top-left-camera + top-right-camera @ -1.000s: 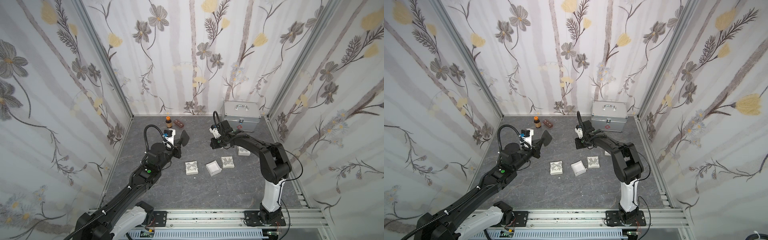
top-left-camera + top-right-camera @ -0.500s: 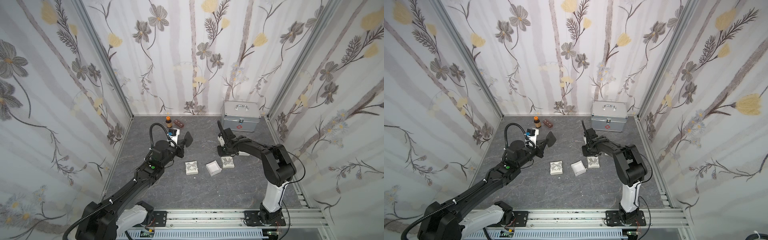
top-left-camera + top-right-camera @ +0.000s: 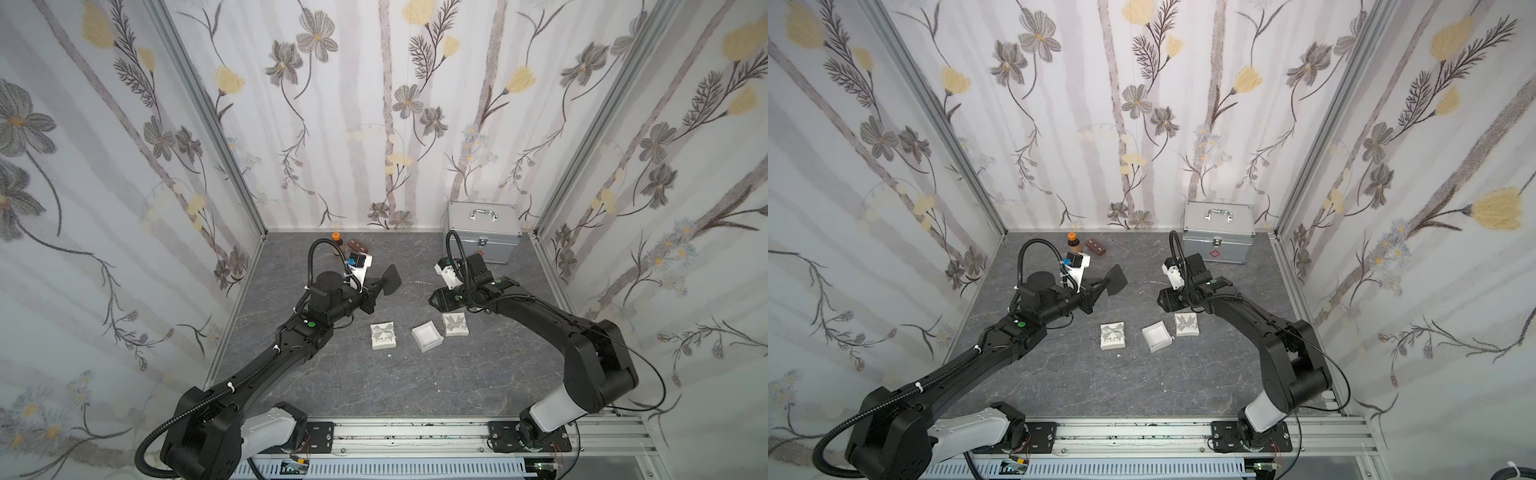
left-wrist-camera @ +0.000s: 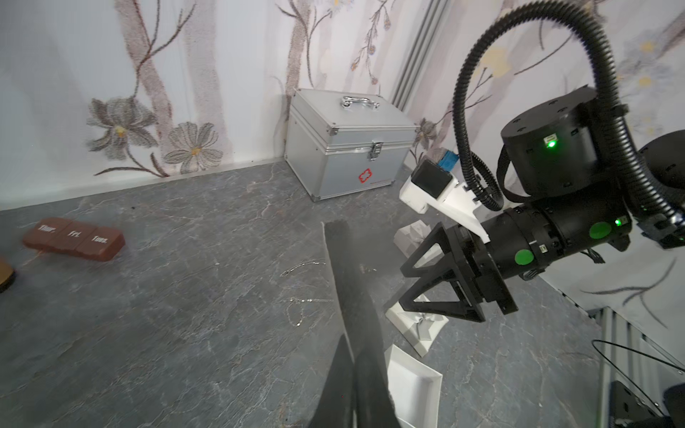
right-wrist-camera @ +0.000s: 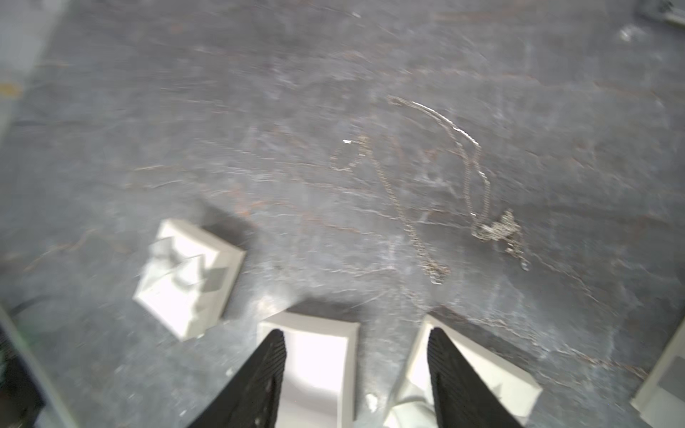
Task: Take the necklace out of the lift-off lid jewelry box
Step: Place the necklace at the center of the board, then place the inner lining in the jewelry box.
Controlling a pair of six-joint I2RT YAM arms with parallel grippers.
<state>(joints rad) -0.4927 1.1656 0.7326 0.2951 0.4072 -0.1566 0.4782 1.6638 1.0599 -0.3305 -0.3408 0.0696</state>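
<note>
The necklace (image 5: 444, 178), a thin silvery chain, lies loose on the grey floor, seen faintly in a top view (image 3: 415, 286) and in the left wrist view (image 4: 296, 311). It is outside the open white jewelry box (image 3: 426, 336) (image 5: 318, 355). The box's bow-topped lid (image 3: 455, 324) rests beside it. My right gripper (image 5: 356, 341) (image 3: 434, 297) is open and empty, hovering over the box and lid, short of the chain. My left gripper (image 4: 337, 237) (image 3: 390, 280) is shut on a flat dark piece, raised just left of the chain.
A second, closed white box with a bow (image 3: 383, 336) (image 5: 185, 281) sits left of the open one. A silver first-aid case (image 3: 484, 230) stands at the back right. A brown pill organiser (image 4: 74, 239) and a small orange-capped bottle (image 3: 337, 241) lie at the back.
My right gripper has gone from shut to open and has shifted slightly toward the boxes. My left gripper, still shut, has drifted toward the centre.
</note>
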